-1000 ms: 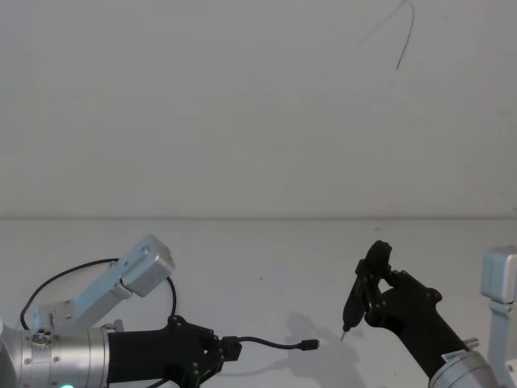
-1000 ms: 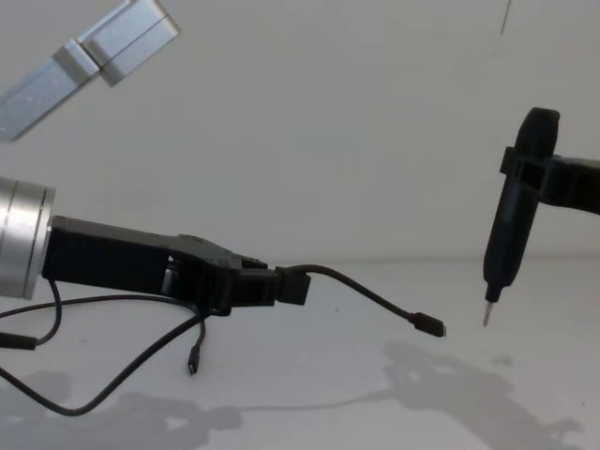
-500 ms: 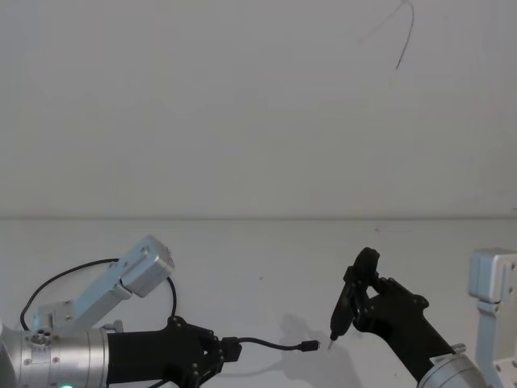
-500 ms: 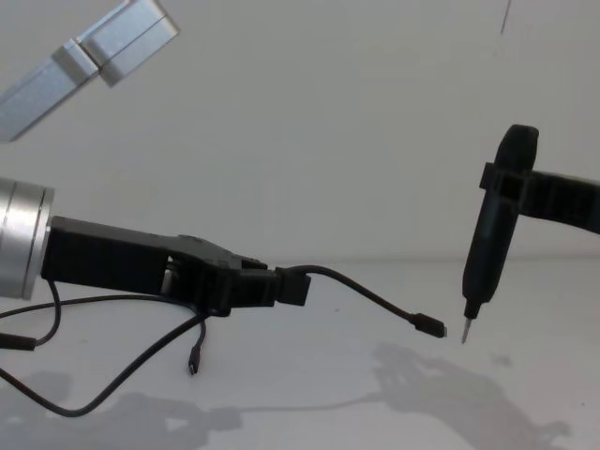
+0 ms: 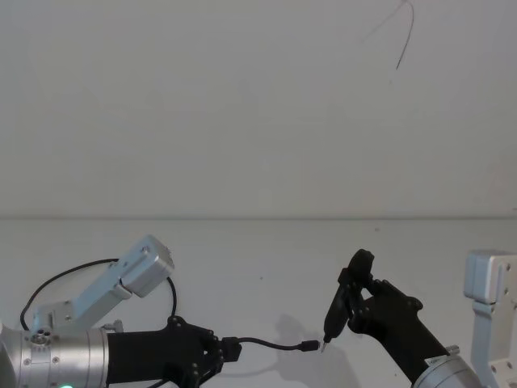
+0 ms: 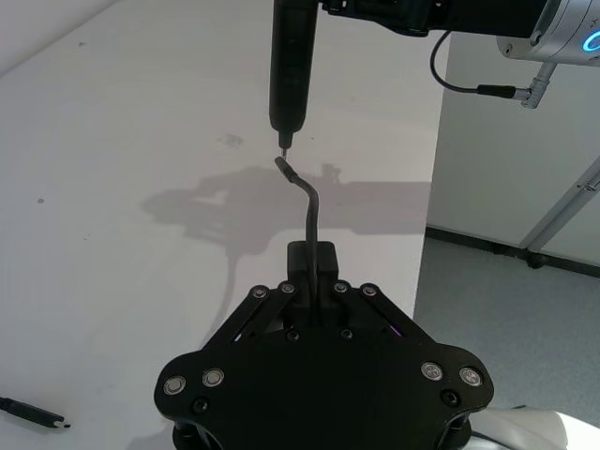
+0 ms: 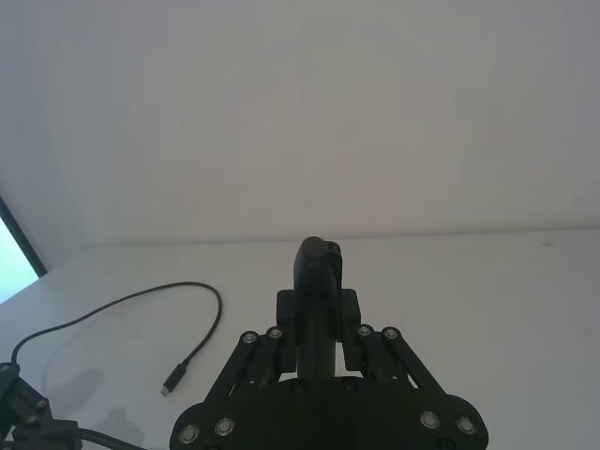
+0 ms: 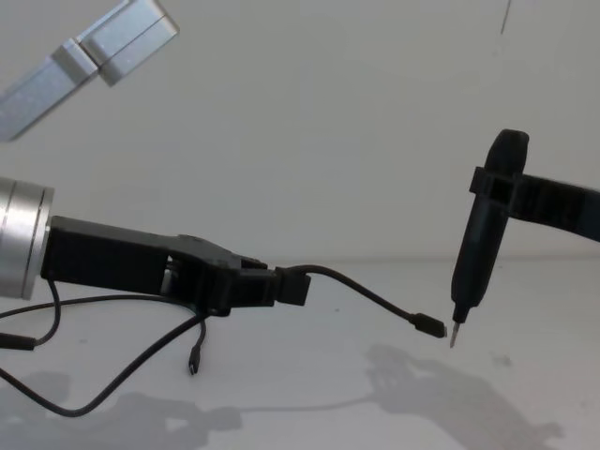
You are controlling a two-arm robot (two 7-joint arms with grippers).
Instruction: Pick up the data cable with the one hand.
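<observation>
My left gripper, blocky and black on a silver cylinder, is shut on the data cable and holds it above the white table. A short length curves out to the right and ends in a small free plug. More of the cord loops under the gripper, with another small plug hanging near the table. My right gripper is shut on a slim black tool, whose pale tip sits just beside the free plug.
The white table runs back to a plain white wall. A grey bracket of my left arm stands above and behind the left gripper. A grey arm part is at the right edge. The table edge drops to the floor.
My right gripper has carried the black tool left and down, so its tip is now right beside the cable's free plug. The left gripper and cable have held still.
</observation>
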